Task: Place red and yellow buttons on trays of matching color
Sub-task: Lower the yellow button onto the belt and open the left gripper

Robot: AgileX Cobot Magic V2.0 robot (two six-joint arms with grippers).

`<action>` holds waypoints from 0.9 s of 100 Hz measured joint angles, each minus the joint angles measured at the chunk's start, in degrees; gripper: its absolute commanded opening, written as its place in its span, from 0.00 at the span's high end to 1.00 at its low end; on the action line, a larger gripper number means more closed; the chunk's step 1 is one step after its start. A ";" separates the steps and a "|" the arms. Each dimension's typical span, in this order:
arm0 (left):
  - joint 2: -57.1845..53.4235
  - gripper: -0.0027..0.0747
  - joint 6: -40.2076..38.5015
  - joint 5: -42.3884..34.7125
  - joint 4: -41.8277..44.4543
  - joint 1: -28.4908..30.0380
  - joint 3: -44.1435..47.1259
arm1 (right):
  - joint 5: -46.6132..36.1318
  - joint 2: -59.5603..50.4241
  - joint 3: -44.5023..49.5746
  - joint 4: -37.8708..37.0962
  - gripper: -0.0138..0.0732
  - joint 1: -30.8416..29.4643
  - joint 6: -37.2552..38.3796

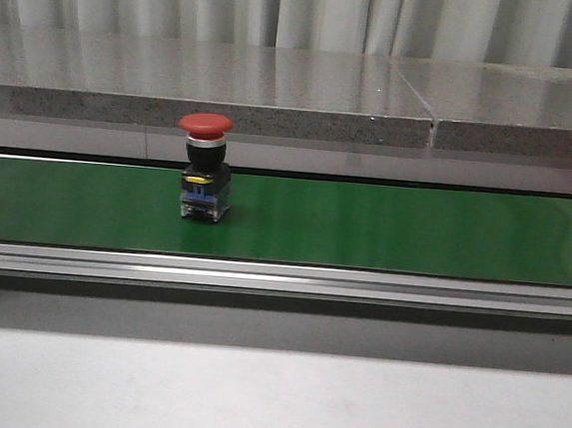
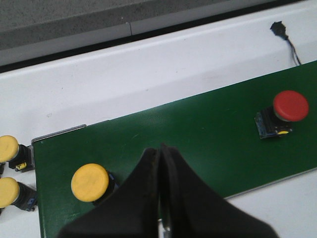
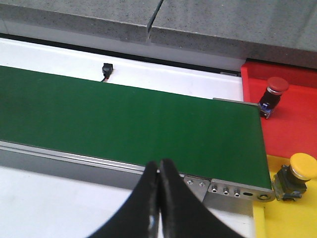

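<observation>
A red button [image 1: 203, 168] stands upright on the green belt [image 1: 385, 228], left of its middle, cap up, long axis vertical. Both the left gripper [image 2: 160, 163] and right gripper [image 3: 159, 176] are pressed together, holding nothing.

Matt green belt [image 1: 385, 228]; brushed metal rail [image 1: 280, 277]; glossy plastic red button [image 1: 207, 124]; speckled stone-like ledge [image 1: 227, 89], polished.

The left pincer [image 2: 161, 163] hides part of a yellow button [image 2: 90, 182]; two more are edge-cropped.
</observation>
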 measured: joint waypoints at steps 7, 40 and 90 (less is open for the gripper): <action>-4.17 0.99 -2.64 -0.58 2.86 -1.90 2.54 | -0.20 0.00 0.00 0.00 0.92 0.00 0.00; -25.10 0.99 -5.39 -3.97 6.33 -8.69 16.97 | -0.49 0.00 0.00 0.00 0.92 0.00 0.00; -57.31 0.99 -7.40 4.57 3.77 -8.74 29.77 | -1.89 3.37 -1.78 1.26 0.92 5.25 0.00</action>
